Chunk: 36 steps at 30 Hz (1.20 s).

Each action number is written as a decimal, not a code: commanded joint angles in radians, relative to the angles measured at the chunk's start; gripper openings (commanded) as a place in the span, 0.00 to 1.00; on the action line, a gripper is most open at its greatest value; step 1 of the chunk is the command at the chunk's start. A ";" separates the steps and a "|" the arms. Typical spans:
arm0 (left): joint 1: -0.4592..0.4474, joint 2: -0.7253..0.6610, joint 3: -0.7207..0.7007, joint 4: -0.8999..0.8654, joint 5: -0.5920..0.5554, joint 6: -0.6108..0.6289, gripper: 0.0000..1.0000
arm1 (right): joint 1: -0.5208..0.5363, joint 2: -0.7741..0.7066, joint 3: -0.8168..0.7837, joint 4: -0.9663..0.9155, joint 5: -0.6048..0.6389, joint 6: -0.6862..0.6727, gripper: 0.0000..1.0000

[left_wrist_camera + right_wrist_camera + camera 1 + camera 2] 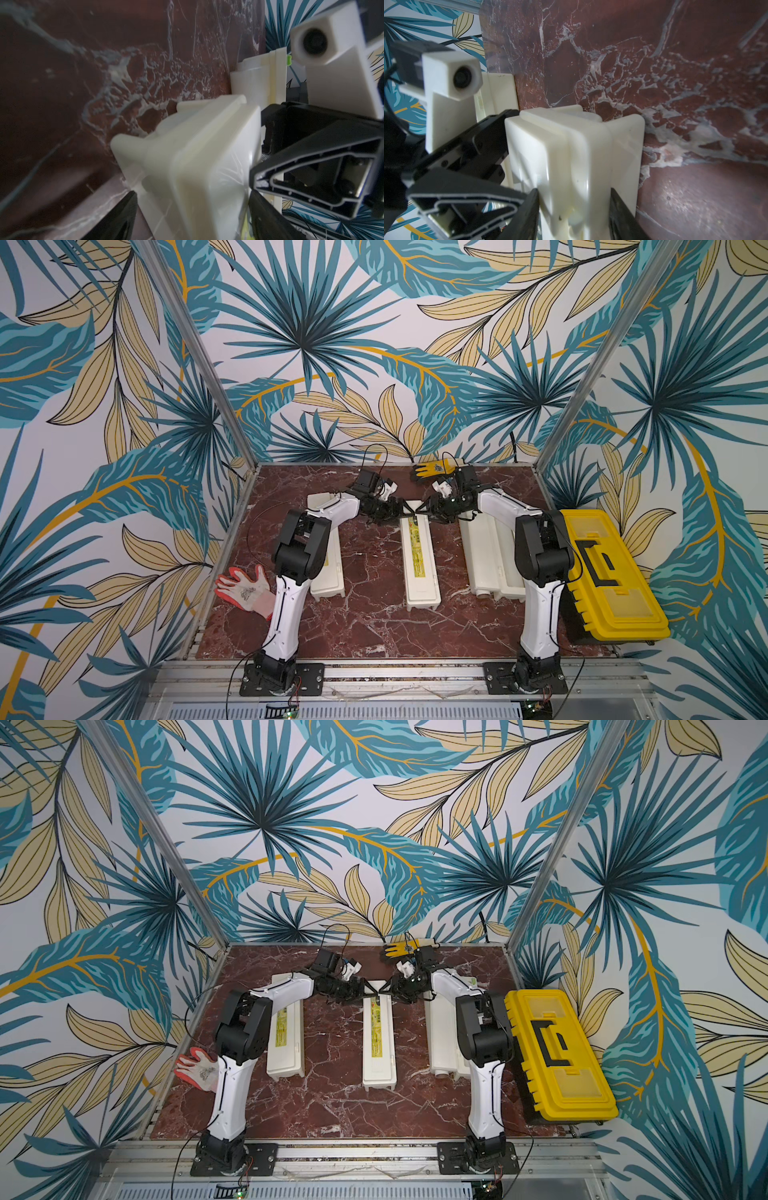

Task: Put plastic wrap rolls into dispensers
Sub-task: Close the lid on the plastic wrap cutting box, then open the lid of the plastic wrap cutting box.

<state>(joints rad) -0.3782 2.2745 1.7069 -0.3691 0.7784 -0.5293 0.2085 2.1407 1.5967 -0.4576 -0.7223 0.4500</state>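
Shows left gripper [367, 991] and right gripper [386, 988] tip to tip over far end of middle dispenser [378, 1052], left dispenser [286, 1052] and right dispenser [440, 1040] flanking, toolbox [557, 1052] far right, orange glove [197, 1073] far left, yellow glove [399, 949] at back.

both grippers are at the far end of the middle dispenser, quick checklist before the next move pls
1. Right gripper holds middle dispenser: fingers clamp its far end. ok
2. Left gripper holds that same end: jaws wide, contact unclear. cannot tell
3. Middle dispenser lid shut: label faces up, lying flat. ok
4. Middle dispenser loaded: contents hidden. cannot tell
5. Right dispenser closed: lies open, roll end showing. not ok
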 commanded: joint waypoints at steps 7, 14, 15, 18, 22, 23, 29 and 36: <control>-0.013 0.136 -0.103 -0.156 -0.152 -0.024 0.59 | 0.061 0.052 -0.031 -0.190 0.129 -0.037 0.46; -0.013 0.077 -0.110 -0.182 -0.158 -0.034 0.55 | 0.064 -0.056 -0.023 -0.204 0.257 -0.043 0.66; -0.014 0.044 -0.118 -0.169 -0.164 -0.032 0.59 | 0.064 -0.100 -0.039 -0.190 0.293 -0.036 0.70; -0.014 -0.039 -0.114 -0.145 -0.174 -0.035 0.70 | 0.066 -0.233 -0.098 -0.131 0.387 0.000 0.77; -0.012 -0.144 -0.095 -0.122 -0.192 -0.041 0.78 | 0.086 -0.367 -0.165 -0.113 0.502 0.056 0.78; -0.009 -0.166 -0.093 -0.118 -0.202 -0.042 0.80 | 0.099 -0.388 -0.175 -0.124 0.530 0.059 0.78; 0.026 -0.315 -0.173 -0.114 -0.316 -0.038 0.89 | 0.249 -0.445 -0.209 -0.223 0.697 0.100 0.81; 0.073 -0.433 -0.305 -0.103 -0.338 -0.024 0.91 | 0.398 -0.362 -0.142 -0.341 0.846 0.158 0.84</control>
<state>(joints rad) -0.3183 1.8698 1.4612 -0.4599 0.4793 -0.5800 0.5865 1.7359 1.4303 -0.7010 0.0139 0.5690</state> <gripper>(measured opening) 0.906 0.834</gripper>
